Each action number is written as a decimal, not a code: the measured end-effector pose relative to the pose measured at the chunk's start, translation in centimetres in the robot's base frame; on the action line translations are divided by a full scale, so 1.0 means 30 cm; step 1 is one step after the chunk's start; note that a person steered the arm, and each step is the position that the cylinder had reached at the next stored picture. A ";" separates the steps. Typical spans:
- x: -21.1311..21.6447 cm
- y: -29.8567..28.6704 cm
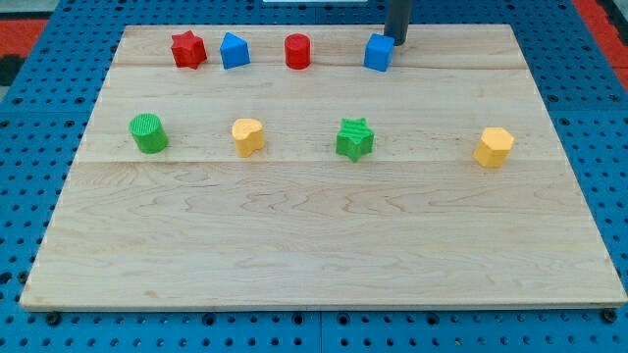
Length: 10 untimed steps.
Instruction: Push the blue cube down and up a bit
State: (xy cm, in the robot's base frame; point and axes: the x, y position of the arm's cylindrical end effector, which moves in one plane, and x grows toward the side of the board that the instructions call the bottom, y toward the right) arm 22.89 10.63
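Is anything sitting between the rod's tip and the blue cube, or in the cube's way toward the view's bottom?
Nothing visible. My tip sits right at the blue cube, on its upper right. Below the cube the board is bare; the green star lies lower and slightly to the view's left.

The blue cube (379,52) is a small solid block of bright blue colour, and it stands flat on the wooden desk (314,235) near the view's top edge, a little to the right of the middle. It is turned slightly, so its lit top face and two darker side faces show. It is the last block on the right in the top row, and my tip (396,42) is just beside its upper right corner.
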 end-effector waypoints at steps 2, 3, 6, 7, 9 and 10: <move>0.024 0.030; 0.227 0.150; 0.213 -0.070; 0.189 -0.062; 0.177 -0.011; 0.147 0.133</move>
